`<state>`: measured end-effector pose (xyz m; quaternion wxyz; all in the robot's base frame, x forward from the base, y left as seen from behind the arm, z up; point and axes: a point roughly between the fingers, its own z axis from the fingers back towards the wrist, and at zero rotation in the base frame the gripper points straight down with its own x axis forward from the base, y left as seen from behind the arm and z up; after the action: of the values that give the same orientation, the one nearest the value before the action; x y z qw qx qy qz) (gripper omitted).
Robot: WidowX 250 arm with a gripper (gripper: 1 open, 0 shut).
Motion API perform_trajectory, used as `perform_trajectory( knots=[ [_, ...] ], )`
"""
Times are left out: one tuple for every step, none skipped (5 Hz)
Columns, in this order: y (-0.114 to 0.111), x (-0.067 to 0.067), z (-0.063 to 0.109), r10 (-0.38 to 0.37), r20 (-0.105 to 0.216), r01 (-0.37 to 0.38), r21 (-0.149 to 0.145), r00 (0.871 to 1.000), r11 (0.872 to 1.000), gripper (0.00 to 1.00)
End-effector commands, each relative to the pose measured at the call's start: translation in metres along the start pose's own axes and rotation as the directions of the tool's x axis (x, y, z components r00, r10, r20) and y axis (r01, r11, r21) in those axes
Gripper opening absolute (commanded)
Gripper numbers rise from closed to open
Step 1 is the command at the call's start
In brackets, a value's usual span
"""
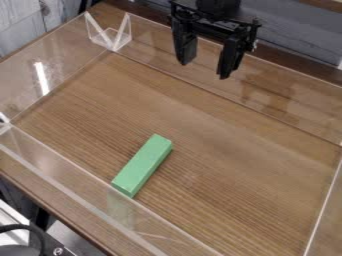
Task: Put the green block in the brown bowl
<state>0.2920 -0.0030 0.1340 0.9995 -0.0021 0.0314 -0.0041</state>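
Note:
The green block (142,165) is a long flat bright green bar lying diagonally on the wooden table, low and left of centre. My black gripper (209,52) hangs at the top of the view, pointing down, well above and behind the block. Its fingers (227,57) stand apart with nothing between them, so it is open. The brown bowl is out of view.
Clear acrylic walls (54,70) fence the wooden tabletop (241,150) on every side, with a low front wall (80,195) near the block. A clear angled bracket (107,35) sits at the back left corner.

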Motion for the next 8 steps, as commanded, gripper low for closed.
perform_trajectory(
  knots=[
    [0.007,-0.014,-0.015,-0.061,-0.017,0.061,0.002,0.998,0.998,1.0],
    [0.013,-0.041,-0.039,-0.137,-0.035,0.138,0.006,0.99,0.99,1.0],
    [0.02,-0.057,-0.048,-0.178,-0.004,0.178,0.019,0.984,0.984,1.0],
    [0.024,-0.063,-0.056,-0.189,0.011,0.189,0.024,0.982,0.982,1.0],
    [0.026,-0.066,-0.064,-0.205,0.027,0.204,0.027,0.978,0.979,1.0],
    [0.028,-0.068,-0.071,-0.218,0.042,0.217,0.027,0.975,0.976,1.0],
    [0.029,-0.069,-0.078,-0.225,0.051,0.224,0.024,0.973,0.974,1.0],
    [0.03,-0.069,-0.083,-0.23,0.062,0.229,0.022,0.971,0.973,1.0]
  ],
)
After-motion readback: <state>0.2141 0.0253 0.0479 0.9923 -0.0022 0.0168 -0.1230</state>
